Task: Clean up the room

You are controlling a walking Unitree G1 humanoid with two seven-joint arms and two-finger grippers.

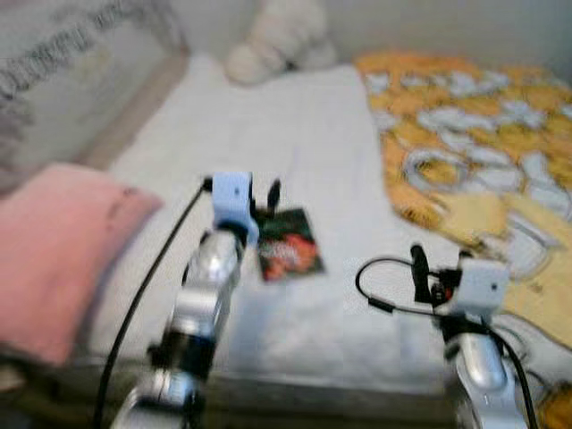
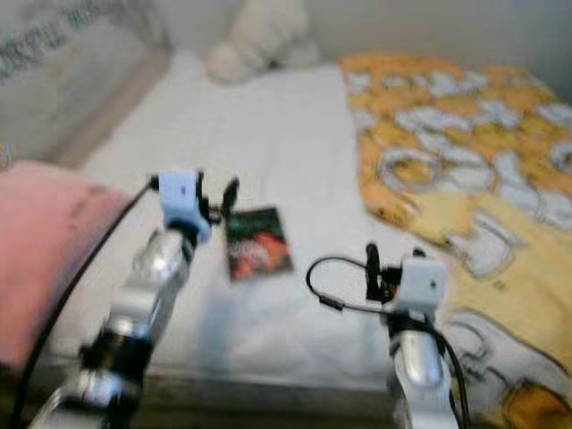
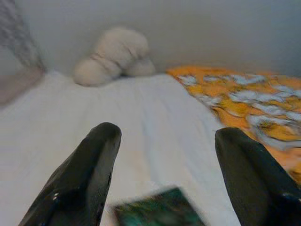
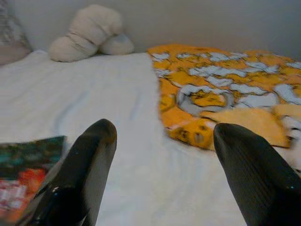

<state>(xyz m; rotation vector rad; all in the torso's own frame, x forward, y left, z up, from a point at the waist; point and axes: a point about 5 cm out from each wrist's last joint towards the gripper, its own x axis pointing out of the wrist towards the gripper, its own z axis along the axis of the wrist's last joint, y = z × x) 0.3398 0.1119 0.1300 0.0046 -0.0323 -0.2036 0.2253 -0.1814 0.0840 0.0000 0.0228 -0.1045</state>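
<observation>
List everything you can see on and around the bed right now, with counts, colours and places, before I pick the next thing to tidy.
bed: 1, white sheet, fills the middle of the scene
blanket: 1, orange and yellow with white shapes, over the bed's right side
plush toy: 1, cream, at the far end of the bed by the wall
book: 1, dark with red and green print, flat on the sheet near the bed's front edge
pillow: 1, pink, at the bed's near left corner
patterned headboard: 1, grey, far left
left gripper: fingers open, just above the book
right gripper: fingers open, over the sheet near the blanket's edge
</observation>
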